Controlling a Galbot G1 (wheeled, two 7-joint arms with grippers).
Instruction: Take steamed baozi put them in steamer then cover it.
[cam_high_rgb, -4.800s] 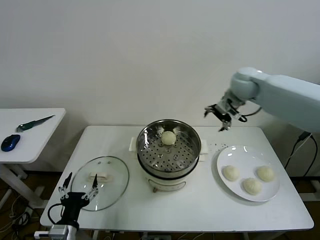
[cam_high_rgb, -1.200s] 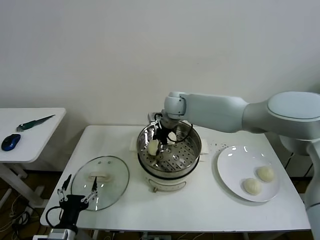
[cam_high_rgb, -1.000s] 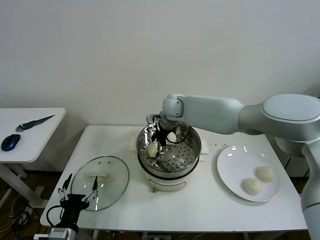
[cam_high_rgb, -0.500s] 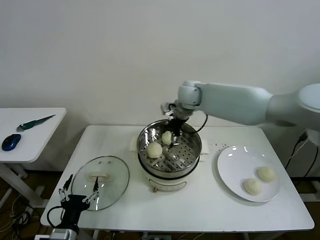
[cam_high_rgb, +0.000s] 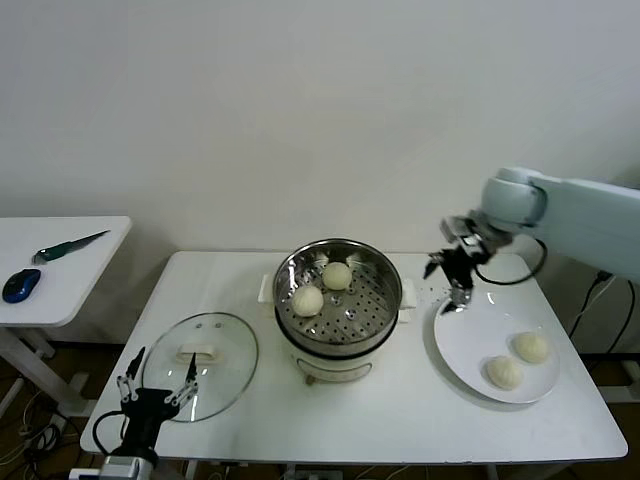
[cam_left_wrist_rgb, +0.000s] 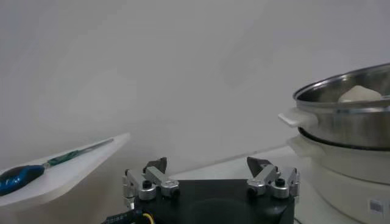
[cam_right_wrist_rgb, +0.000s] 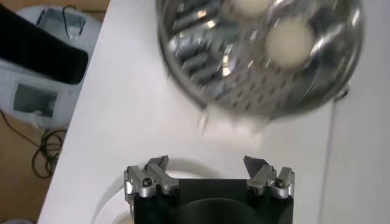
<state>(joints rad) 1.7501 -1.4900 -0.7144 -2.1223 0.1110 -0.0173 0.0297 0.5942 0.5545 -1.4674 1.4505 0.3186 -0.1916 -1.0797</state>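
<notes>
The table (cam_high_rgb: 400, 420) carries the whole job, and the job looks about half done. At the middle of it stands the steamer (cam_high_rgb: 338, 297), not covered, with two baozi on its tray: one (cam_high_rgb: 308, 300) toward 8 o'clock of the pot, the other (cam_high_rgb: 337, 275) toward 12 o'clock. The lid (cam_high_rgb: 200, 365) lies flat at 8 o'clock from the steamer, near the front left corner of the table. The plate (cam_high_rgb: 470, 330) lies at 3 o'clock from the steamer and holds two more baozi (cam_high_rgb: 530, 346), (cam_high_rgb: 503, 372) side by side near its right edge.

I judge the step in hand is the fetching of the third bun. The next move calls for the right arm to go over the plate, come down on one bun and close on it gently, because the dough is soft and a hard squeeze would dent it.

The right claw (cam_high_rgb: 456, 275) hangs above the table between steamer and plate, over the plate's far-left rim. Its jaws are spread wide, and it holds and touches nothing. The left claw (cam_high_rgb: 157, 385) waits well above the table at the front edge by the lid, also spread wide and empty.
</notes>
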